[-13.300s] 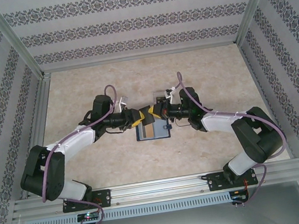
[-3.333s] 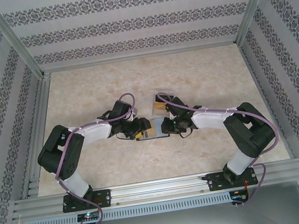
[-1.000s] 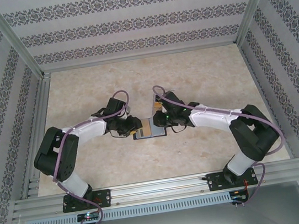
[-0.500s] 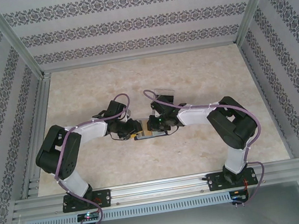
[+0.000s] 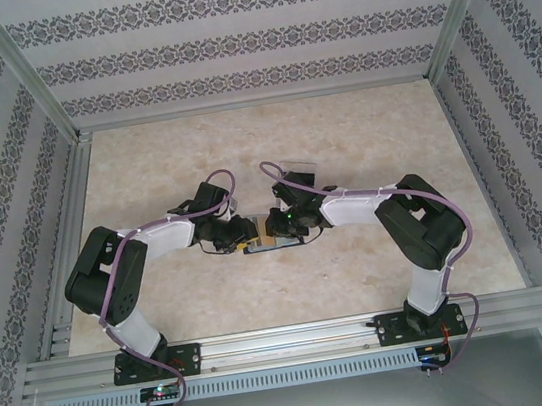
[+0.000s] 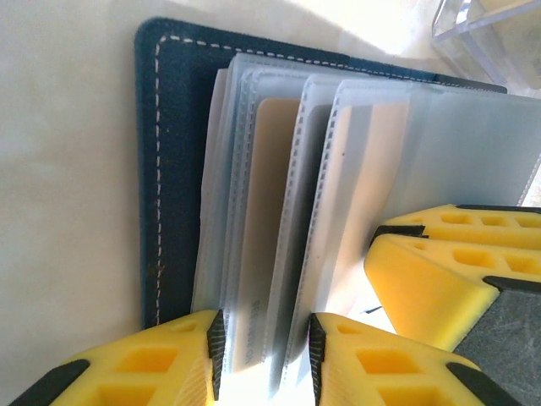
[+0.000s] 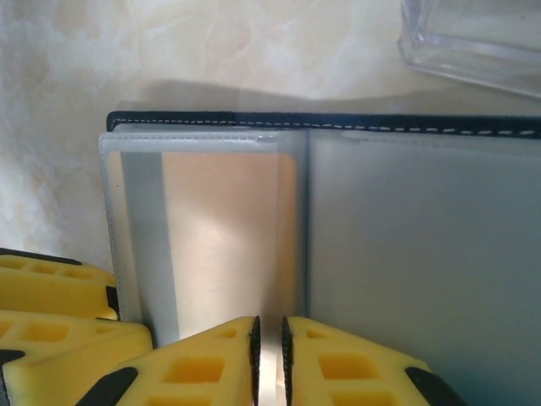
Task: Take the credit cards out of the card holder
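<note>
Sitting inside clear sleeve, tan credit card (image 7: 228, 245) not yet out. Card holder (image 6: 173, 169) lies open just ahead of both jaws. Left gripper (image 6: 266, 347) jaws part-closed, over sleeve stack. Right gripper (image 7: 269, 334) jaws nearly shut on thin edge beside card; sleeve or card, cannot tell. Extraction still ahead.
</note>
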